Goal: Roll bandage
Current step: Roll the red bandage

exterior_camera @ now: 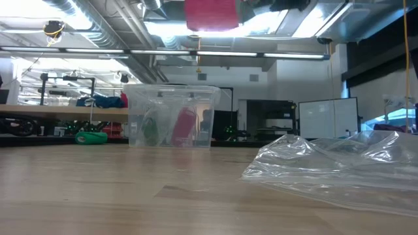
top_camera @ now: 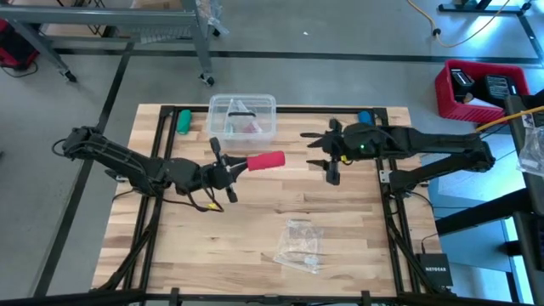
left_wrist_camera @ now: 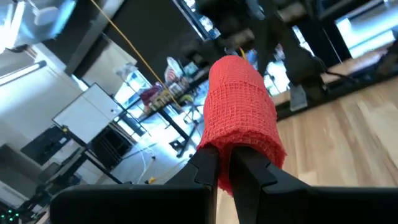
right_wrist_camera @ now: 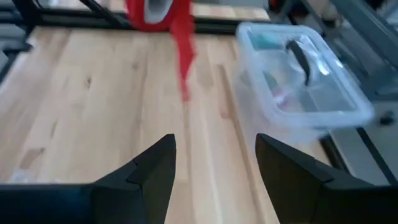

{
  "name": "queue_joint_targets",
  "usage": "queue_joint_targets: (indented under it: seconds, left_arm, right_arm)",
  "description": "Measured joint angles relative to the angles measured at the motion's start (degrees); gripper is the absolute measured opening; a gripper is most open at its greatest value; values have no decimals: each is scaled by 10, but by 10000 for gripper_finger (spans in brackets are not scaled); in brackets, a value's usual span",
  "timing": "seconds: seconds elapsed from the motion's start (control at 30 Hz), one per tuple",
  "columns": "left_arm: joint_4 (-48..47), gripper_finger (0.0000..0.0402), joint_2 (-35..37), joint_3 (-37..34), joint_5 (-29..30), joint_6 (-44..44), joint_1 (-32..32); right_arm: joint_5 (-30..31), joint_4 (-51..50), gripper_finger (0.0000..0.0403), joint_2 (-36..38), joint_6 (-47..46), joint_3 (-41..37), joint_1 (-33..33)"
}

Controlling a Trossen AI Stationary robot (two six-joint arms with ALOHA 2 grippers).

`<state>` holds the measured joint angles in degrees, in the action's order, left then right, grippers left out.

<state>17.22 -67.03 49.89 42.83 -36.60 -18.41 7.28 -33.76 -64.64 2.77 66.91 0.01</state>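
Left gripper (top_camera: 223, 172) clamps one end of the bandage (top_camera: 266, 161), a red-pink roll held clear above the table (top_camera: 255, 246), just in front of the box (top_camera: 243, 117); in the left wrist view the fingers (left_wrist_camera: 208, 167) pinch the roll's end; a loose tail hangs from the roll in the right wrist view. Right gripper (top_camera: 323, 161) hovers near the roll's free end, apart from it, jaws spread and empty. Wrapper (top_camera: 299, 246) lies on the near boards.

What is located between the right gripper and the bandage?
Nothing: in the high view only bare table shows between the right gripper and the bandage, held in the left gripper.
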Motion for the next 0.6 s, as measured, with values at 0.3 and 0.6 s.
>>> queue_joint_targets:
  seconds: [0.3, 0.6]
  left_arm:
    - [28, 17, 3, 0, 0, -6, 0]
    - [31, 17, 3, 0, 0, 4, 0]
  right_arm:
    - [-13, 479, 223, -31, 34, -222, -1]
    - [-53, 574, 218, -107, 64, -199, -1]
